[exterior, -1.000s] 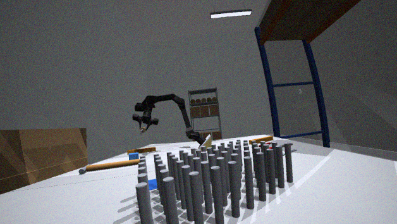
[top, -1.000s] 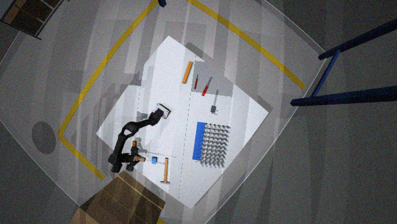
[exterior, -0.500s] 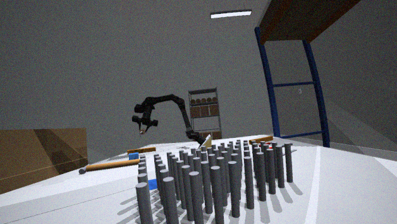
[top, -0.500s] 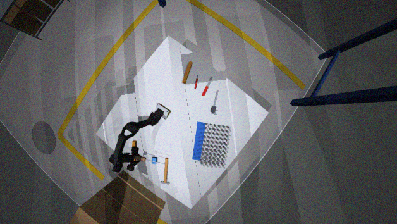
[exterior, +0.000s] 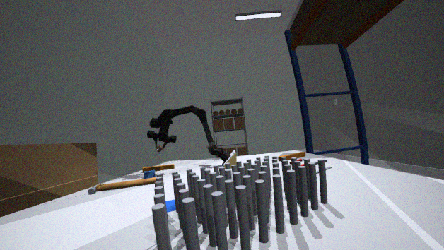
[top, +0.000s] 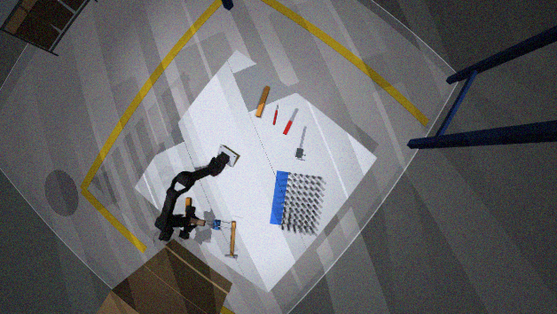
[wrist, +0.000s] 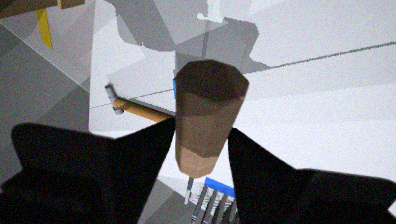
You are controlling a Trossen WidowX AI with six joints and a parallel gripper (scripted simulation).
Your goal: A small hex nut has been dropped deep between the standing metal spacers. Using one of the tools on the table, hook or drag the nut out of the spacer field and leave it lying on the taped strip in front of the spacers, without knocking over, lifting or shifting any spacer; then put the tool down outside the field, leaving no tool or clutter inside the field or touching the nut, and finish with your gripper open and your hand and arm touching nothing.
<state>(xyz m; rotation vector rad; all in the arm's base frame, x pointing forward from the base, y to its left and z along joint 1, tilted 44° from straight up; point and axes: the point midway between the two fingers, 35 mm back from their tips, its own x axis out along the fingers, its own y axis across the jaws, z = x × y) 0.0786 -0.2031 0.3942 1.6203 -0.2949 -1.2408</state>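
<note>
My gripper (top: 195,222) (exterior: 159,147) (wrist: 202,128) is shut on a brown wooden handle (top: 200,223) (wrist: 207,102) and holds it above the table, well away from the spacers. A thin grey rod (wrist: 188,191) shows past the handle's far end in the wrist view; its tip shape is unclear. The grey metal spacers (top: 304,204) (exterior: 261,212) (wrist: 214,204) stand upright in rows. The blue taped strip (top: 279,197) (exterior: 171,205) (wrist: 220,186) lies along their side toward the arm. The hex nut is not visible in any view.
A hammer (top: 233,239) (exterior: 127,183) (wrist: 142,111) and a blue-bodied item (top: 216,224) (exterior: 149,174) lie near the gripper. An orange bar (top: 189,203) is beside the arm. Beyond are another orange bar (top: 262,102), red-handled tools (top: 288,127) (top: 275,116) and a grey caliper-like tool (top: 300,153).
</note>
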